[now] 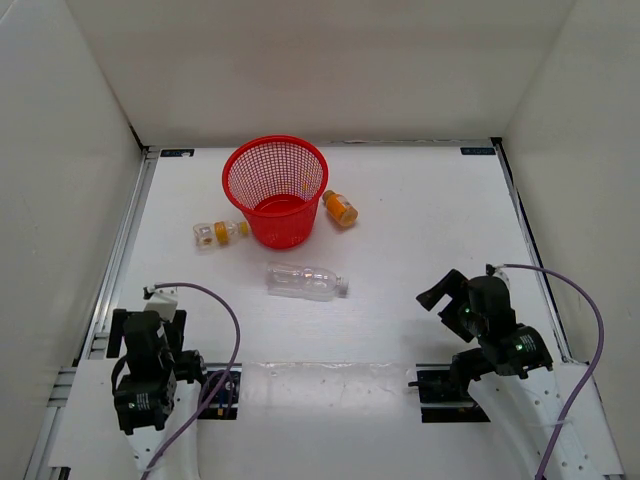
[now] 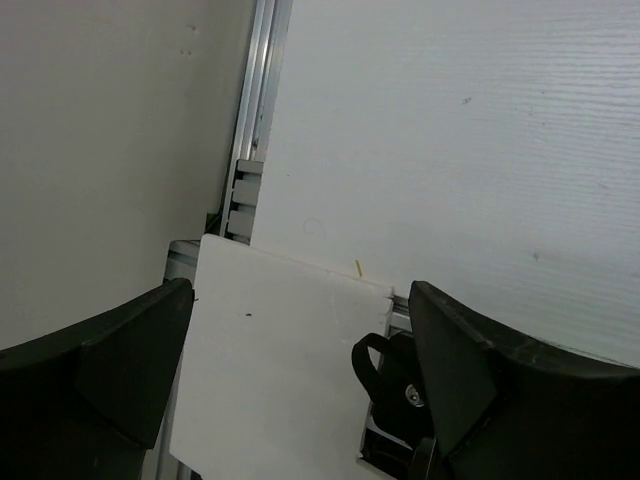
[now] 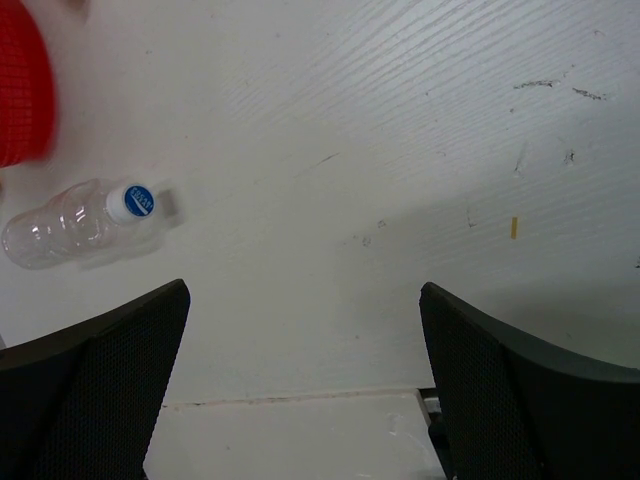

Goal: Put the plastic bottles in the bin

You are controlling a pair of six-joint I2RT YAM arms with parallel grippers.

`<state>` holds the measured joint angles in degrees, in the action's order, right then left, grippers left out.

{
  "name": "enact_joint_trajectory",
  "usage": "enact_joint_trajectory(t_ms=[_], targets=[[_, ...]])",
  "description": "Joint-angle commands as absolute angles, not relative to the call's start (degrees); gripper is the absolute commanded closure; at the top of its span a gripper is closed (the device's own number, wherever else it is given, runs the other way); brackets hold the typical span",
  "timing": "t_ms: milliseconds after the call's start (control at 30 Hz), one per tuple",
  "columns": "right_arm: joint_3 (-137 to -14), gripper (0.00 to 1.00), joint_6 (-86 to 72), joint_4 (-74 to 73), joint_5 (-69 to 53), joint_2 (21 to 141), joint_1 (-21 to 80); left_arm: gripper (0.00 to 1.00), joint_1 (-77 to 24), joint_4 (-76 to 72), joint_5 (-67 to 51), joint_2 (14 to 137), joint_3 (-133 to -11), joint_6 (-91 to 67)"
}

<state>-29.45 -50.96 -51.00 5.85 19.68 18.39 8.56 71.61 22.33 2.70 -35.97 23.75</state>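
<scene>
The red mesh bin (image 1: pixel 275 188) stands upright at the far middle of the table. One small orange bottle (image 1: pixel 220 232) lies just left of its base, the other (image 1: pixel 340 208) just right of it. The clear bottle (image 1: pixel 305 282) lies on its side in front of the bin, cap to the right; it also shows in the right wrist view (image 3: pixel 85 220), with the bin's edge (image 3: pixel 22 95) at the top left. My right gripper (image 1: pixel 440 292) (image 3: pixel 305 340) is open and empty, right of the clear bottle. My left gripper (image 1: pixel 160 305) (image 2: pixel 300 345) is open and empty at the near left.
White walls enclose the table on three sides. A metal rail (image 1: pixel 125 250) runs along the left edge, another along the right edge (image 1: pixel 525 240). A white plate (image 2: pixel 270 360) covers the near edge by the left arm's base.
</scene>
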Motion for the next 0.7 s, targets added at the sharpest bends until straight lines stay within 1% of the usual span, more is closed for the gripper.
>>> enact_joint_trajectory(t_ms=[0, 67, 100, 167, 200, 233, 300, 333, 367, 400, 433, 467, 500, 533, 567, 600, 633, 667], targets=[[-30.4, 0.01, -50.89, -51.59, 6.77, 19.16, 18.37, 0.01, 8.17, 81.65, 24.52, 4.39, -37.71, 25.62], [-31.72, 0.01, -50.89, -51.07, 6.77, 21.17, 18.37, 0.01, 8.17, 81.65, 24.0, 5.8, -38.23, 33.09], [-32.42, 0.01, -50.11, -51.06, 6.77, 22.75, 18.37, 0.01, 8.17, 81.65, 21.82, 6.84, -40.15, 39.05], [-34.96, 0.01, -49.05, -50.46, 6.24, 24.51, 18.37, 0.01, 8.17, 80.61, 19.96, 14.56, -43.49, 37.98], [-35.94, 0.01, -47.56, -49.75, 5.54, 25.48, 18.37, 0.01, 7.65, 79.29, 16.82, 17.81, -45.42, 36.66], [-36.99, 0.01, -46.59, -49.22, 4.49, 27.4, 18.37, 0.01, 7.65, 78.49, 14.26, 24.45, -49.27, 35.87], [-40.24, 0.01, -43.35, -47.47, 3.96, 30.56, 18.37, 0.01, 7.65, 74.21, 7.77, 31.17, -52.72, 37.52], [-41.3, 0.01, -42.2, -46.85, 3.08, 31.63, 18.37, 0.01, 7.65, 72.18, 6.69, 34.51, -55.61, 39.44], [-42.44, 0.01, -41.14, -45.8, 2.47, 32.77, 18.37, 0.01, 7.65, 69.9, 6.16, 41.24, -56.85, 40.51], [-44.02, 0.01, -40.0, -45.1, 2.46, 34.96, 18.37, 0.01, 7.65, 67.52, 6.15, 44.35, -57.82, 41.91], [-44.03, 0.01, -38.16, -44.48, 2.46, 35.94, 18.37, 0.01, 7.65, 62.28, 6.15, 47.08, -58.53, 45.58], [-44.73, 0.01, -37.54, -43.95, 2.46, 38.04, 18.37, 0.01, 7.65, 60.05, 5.63, 51.55, -59.06, 48.49], [-44.74, 0.01, -37.53, -43.34, 2.46, 39.19, 18.37, 0.01, 7.65, 57.68, 4.41, 53.07, -59.06, 51.47], [-45.43, 0.01, -36.92, -43.33, 2.46, 40.24, 18.37, 0.01, 7.65, 55.13, -0.04, 54.13, -59.06, 54.64], [-45.96, 0.01, -35.96, -42.63, 1.42, 41.21, 18.37, 0.01, 7.65, 50.76, -3.13, 55.36, -57.58, 62.67], [-45.97, 0.01, -35.34, -41.58, 0.8, 43.05, 18.37, 0.01, 7.65, 48.89, -6.47, 55.37, -56.44, 67.54], [-45.97, 0.01, -34.55, -41.57, 0.79, 43.85, 18.37, 0.01, 7.65, 46.87, -13.03, 55.98, -55.38, 71.76], [-45.97, 0.01, -34.54, -40.88, 0.79, 44.47, 18.37, 0.01, 7.65, 44.58, -16.23, 56.51, -54.41, 77.11]])
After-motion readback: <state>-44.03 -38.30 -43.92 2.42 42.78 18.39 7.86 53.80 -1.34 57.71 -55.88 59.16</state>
